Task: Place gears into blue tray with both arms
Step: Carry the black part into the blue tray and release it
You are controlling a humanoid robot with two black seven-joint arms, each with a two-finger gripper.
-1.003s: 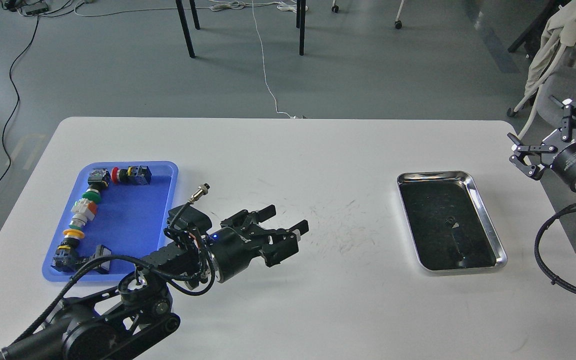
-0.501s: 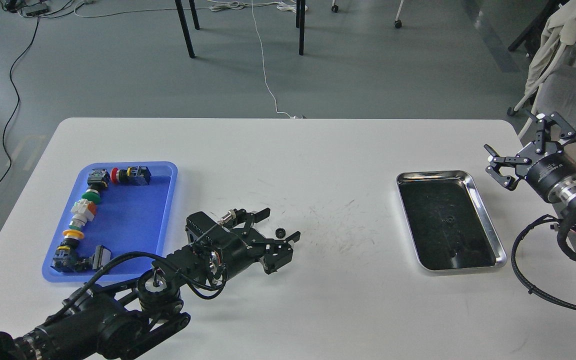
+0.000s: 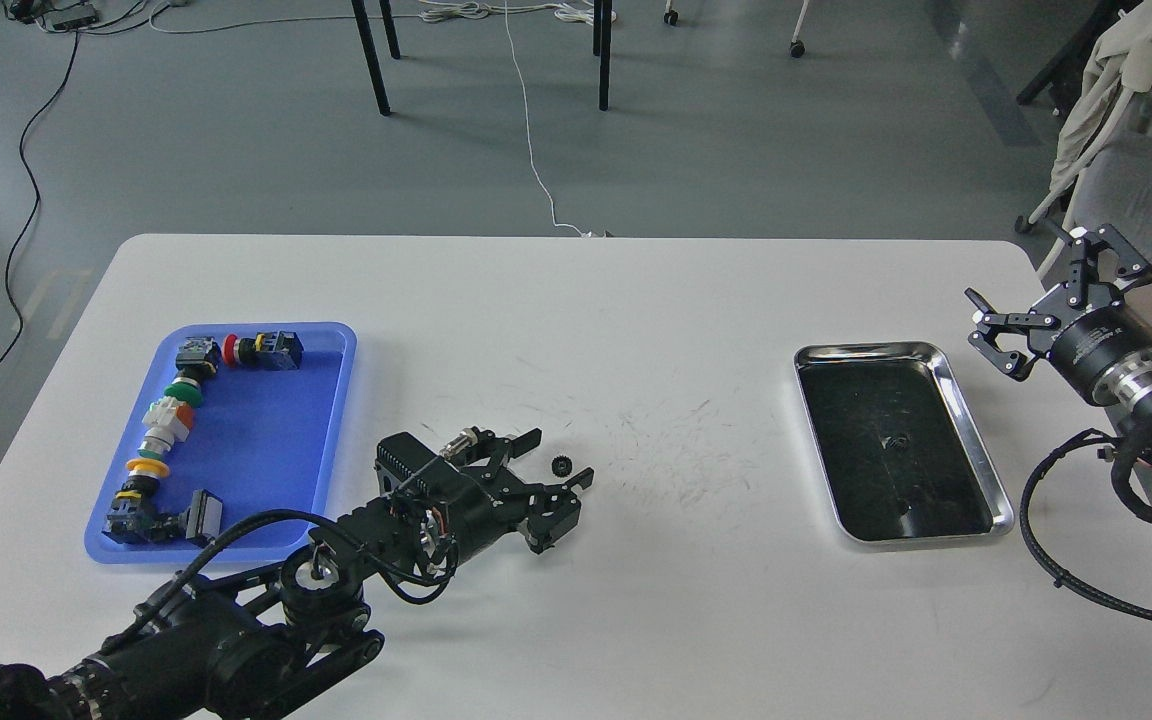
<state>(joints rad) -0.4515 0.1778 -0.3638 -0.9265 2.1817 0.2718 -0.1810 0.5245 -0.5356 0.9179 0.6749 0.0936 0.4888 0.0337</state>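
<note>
One small black gear point(image 3: 561, 464) lies flat on the white desk point(image 3: 576, 330); the other gear point(image 3: 898, 440) sits inside the steel tray point(image 3: 976, 440). The blue tray point(image 3: 321, 440) holds only switches point(image 3: 168, 425).

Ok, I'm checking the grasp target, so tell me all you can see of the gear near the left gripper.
The gear is a tiny black toothed ring lying flat on the white table, right of the blue tray. It sits between the open fingers of the left gripper; no contact is evident. Its material is too small to judge.
</note>
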